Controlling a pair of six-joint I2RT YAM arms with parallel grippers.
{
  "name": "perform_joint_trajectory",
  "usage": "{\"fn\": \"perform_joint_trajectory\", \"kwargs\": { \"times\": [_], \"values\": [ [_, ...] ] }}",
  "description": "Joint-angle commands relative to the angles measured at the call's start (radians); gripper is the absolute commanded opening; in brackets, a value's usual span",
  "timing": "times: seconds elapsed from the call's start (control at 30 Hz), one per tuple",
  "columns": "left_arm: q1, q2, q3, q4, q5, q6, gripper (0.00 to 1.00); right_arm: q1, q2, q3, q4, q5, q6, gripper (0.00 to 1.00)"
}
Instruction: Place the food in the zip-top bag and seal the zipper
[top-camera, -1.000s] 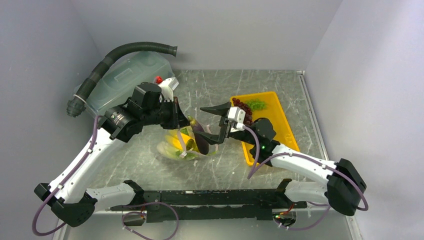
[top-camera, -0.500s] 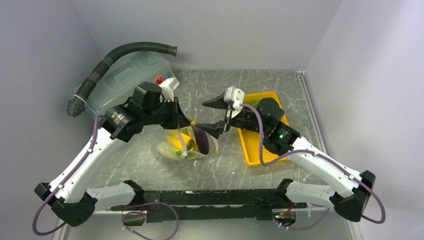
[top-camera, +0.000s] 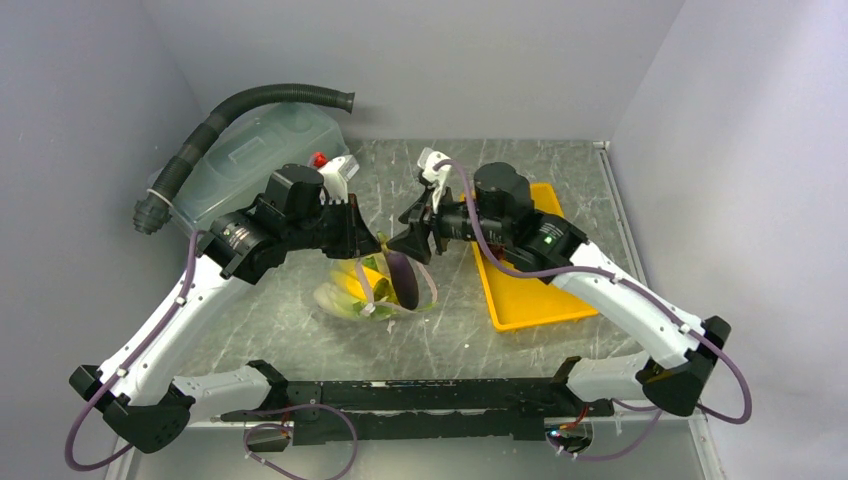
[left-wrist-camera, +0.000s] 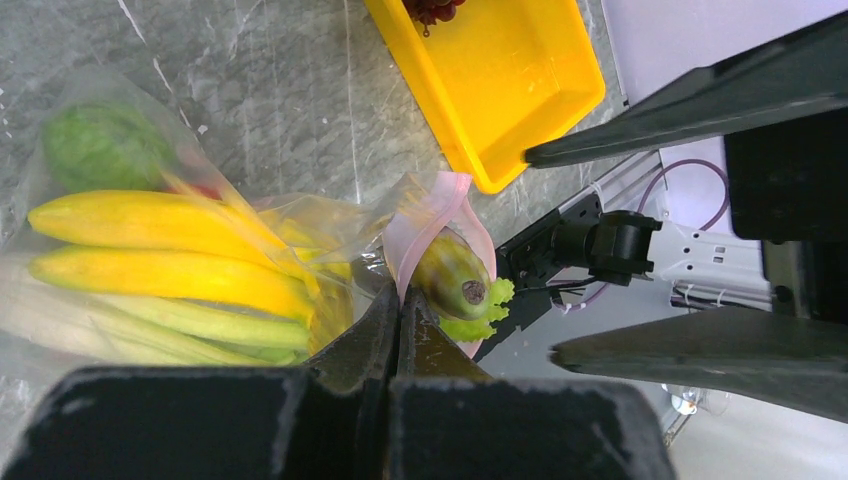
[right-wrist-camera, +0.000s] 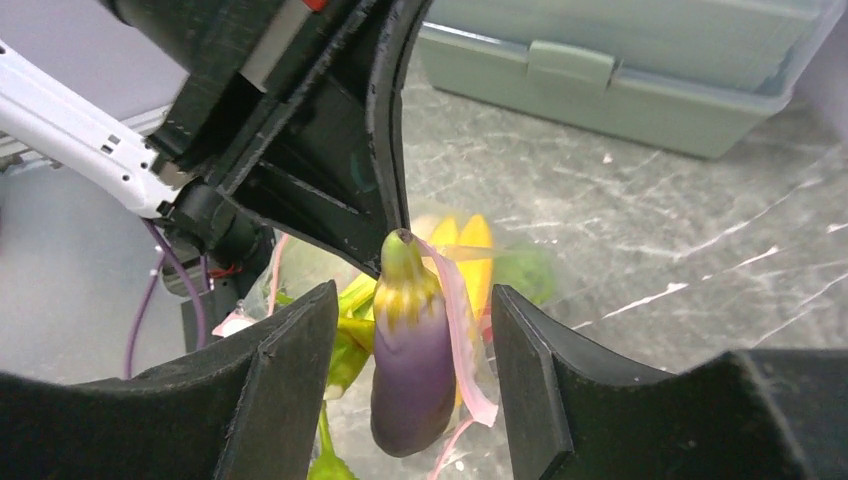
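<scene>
Loading food: left tool clamps the mouth of the clear floppy zip-top bag; right tool, jaws apart, straddles the purple toy eggplant half inside. Next, probably: nudge it deeper.

left hand pinched, right hand agape

Clear, glossy, crinkled plastic film for the bag, eggplant smooth and slightly shiny, tray of smooth plastic, table marbled and scratched.
</scene>
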Motion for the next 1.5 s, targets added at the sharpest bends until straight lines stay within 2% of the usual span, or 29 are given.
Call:
{"fn": "perform_joint_trajectory", "kwargs": {
  "times": [0.0, 0.2, 0.7, 0.93, 1.03, 1.1, 1.27, 1.47],
  "values": [
    [0.003, -0.002, 0.028, 0.068, 0.032, 0.016, 0.0, 0.004, 0.037, 0.065, -0.035, -0.024, 0.086, 0.6],
    [0.003, -0.004, 0.026, 0.065, 0.035, 0.018, 0.0, 0.004, 0.07, 0.078, -0.009, -0.065, 0.106, 0.53],
    [0.003, -0.005, 0.025, 0.06, 0.038, 0.018, 0.0, 0.004, 0.116, 0.079, 0.039, -0.106, 0.104, 0.46],
    [0.003, -0.007, 0.027, 0.049, 0.031, 0.02, 0.0, 0.005, 0.103, 0.071, 0.061, -0.103, 0.086, 0.26],
    [0.003, -0.006, 0.028, 0.047, 0.028, 0.019, 0.0, 0.006, 0.07, 0.034, 0.096, -0.098, 0.073, 0.13],
    [0.003, -0.007, 0.027, 0.048, 0.028, 0.02, 0.0, 0.007, 0.046, 0.011, 0.121, -0.086, 0.065, 0.0],
    [0.003, -0.008, 0.027, 0.048, 0.018, 0.014, 0.0, 0.019, -0.029, -0.049, 0.16, -0.067, 0.015, 0.0],
    [0.004, -0.007, 0.028, 0.05, 0.017, 0.008, 0.0, 0.057, -0.18, -0.261, 0.38, -0.036, -0.116, 0.0]
  ]
}}
